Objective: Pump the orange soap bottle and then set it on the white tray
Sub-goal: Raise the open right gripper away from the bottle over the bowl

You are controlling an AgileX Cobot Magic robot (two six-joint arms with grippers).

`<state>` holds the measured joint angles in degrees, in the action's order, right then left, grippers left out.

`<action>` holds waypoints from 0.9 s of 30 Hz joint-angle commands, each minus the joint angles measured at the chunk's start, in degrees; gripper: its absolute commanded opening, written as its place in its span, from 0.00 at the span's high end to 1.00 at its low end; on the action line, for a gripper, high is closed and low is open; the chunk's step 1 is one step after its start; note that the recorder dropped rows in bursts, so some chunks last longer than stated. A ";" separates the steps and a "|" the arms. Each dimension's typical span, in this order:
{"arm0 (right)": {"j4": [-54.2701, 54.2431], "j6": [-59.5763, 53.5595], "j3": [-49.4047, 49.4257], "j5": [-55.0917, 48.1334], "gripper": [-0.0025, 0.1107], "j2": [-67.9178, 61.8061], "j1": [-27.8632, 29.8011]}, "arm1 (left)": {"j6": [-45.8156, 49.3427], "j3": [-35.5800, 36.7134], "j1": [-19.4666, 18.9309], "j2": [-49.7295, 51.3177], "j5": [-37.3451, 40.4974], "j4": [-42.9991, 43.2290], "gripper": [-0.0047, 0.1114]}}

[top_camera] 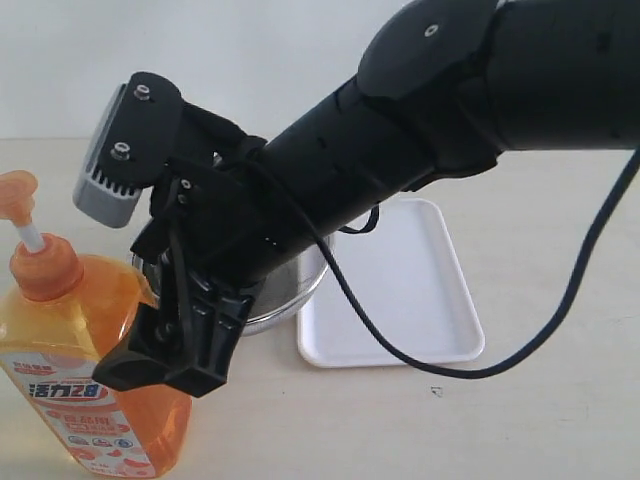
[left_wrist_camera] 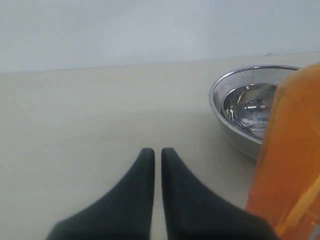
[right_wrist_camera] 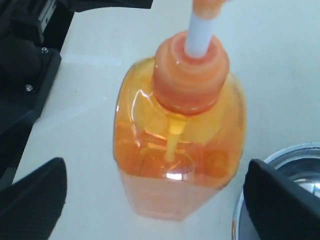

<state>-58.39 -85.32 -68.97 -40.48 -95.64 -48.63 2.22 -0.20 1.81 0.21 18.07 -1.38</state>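
**Right gripper spread around the bottle, left gripper closed**

We found the right gripper (right_wrist_camera: 155, 164) with its jaws wide apart, one finger on either side of the orange soap bottle (top_camera: 70, 310). In the right wrist view, bare surface (left_wrist_camera: 75, 110) showed between one finger and the bottle. The other finger stood just beside the bottle's wall, and we could not tell whether it touched. Nothing was clamped.

The left gripper (left_wrist_camera: 157, 152) had its fingers together, only a thin slit between the tips, and it gripped nothing. It sat low over the surface, with the bottle's orange side close by.

The bottle stood upright on the surface, its orange pump head (top_camera: 18, 195) up on the white stem (top_camera: 30, 238). A steel strainer bowl (left_wrist_camera: 235, 107) sat just beside it. The white tray (top_camera: 420, 300) lay beyond the bowl, apart from the bottle.

In the exterior view the right arm reached across the middle, covering most of the bowl and one corner of the tray.
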 commanded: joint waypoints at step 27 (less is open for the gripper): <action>80.74 89.27 -0.16 -9.72 0.23 4.51 0.11 | 0.39 0.20 0.08 -0.21 -0.54 -0.06 0.92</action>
<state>13.42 -6.85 -68.97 -51.23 -92.55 -48.63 2.22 -0.20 1.81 0.21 18.07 -1.38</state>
